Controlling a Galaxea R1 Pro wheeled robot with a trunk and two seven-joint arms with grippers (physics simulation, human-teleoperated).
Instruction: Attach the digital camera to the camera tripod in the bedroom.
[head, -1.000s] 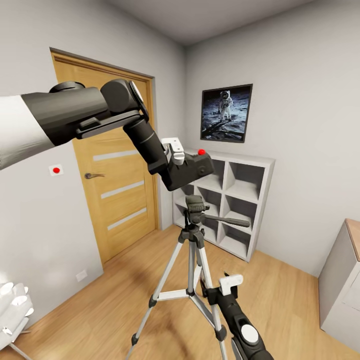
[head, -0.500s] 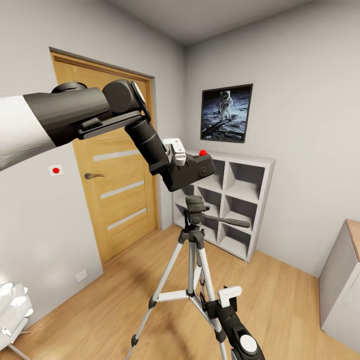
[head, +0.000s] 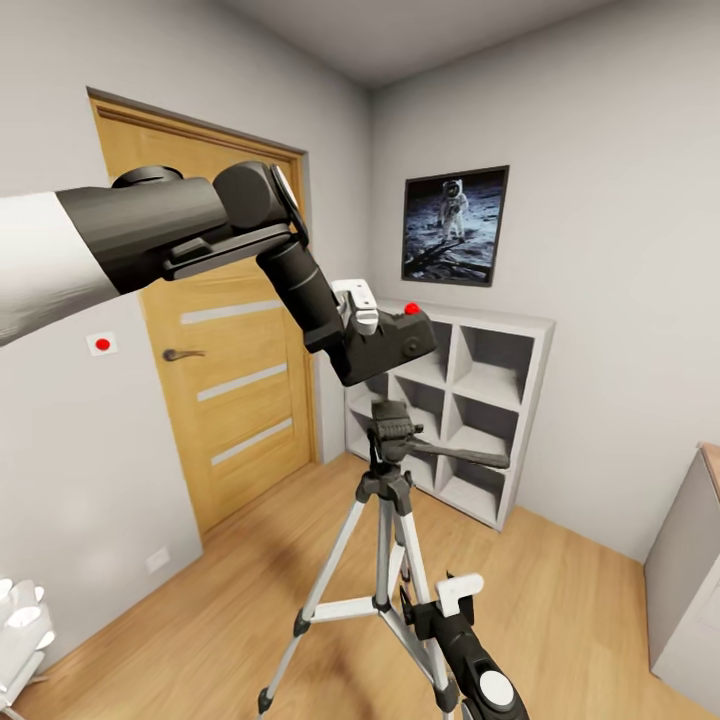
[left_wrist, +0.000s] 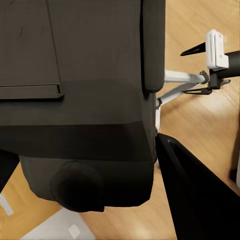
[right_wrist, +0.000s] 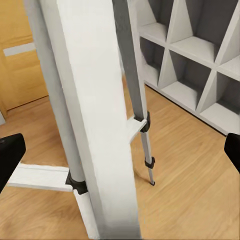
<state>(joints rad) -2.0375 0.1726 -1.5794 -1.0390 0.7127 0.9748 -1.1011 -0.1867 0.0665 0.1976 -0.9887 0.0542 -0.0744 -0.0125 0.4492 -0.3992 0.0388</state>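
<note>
A: Report the position of the digital camera (head: 390, 342).

B: The left gripper (head: 362, 318) is clamped on the digital camera and holds it in the air, just above the black head of the camera tripod (head: 385, 520). A visible gap separates the camera base from the head. The left wrist view shows the camera body (left_wrist: 80, 100) close up between the fingers.

A: Report the right gripper (head: 458, 592).

B: It sits low beside the tripod legs. Its two dark fingertips stand far apart at the edges of the right wrist view, so it is parted, holding nothing; a silver leg (right_wrist: 90, 125) lies between them.

A: State progress.

B: Pickup and carry are complete. Remaining, in my judgement: lower the camera onto the head, seat it, release.
</note>
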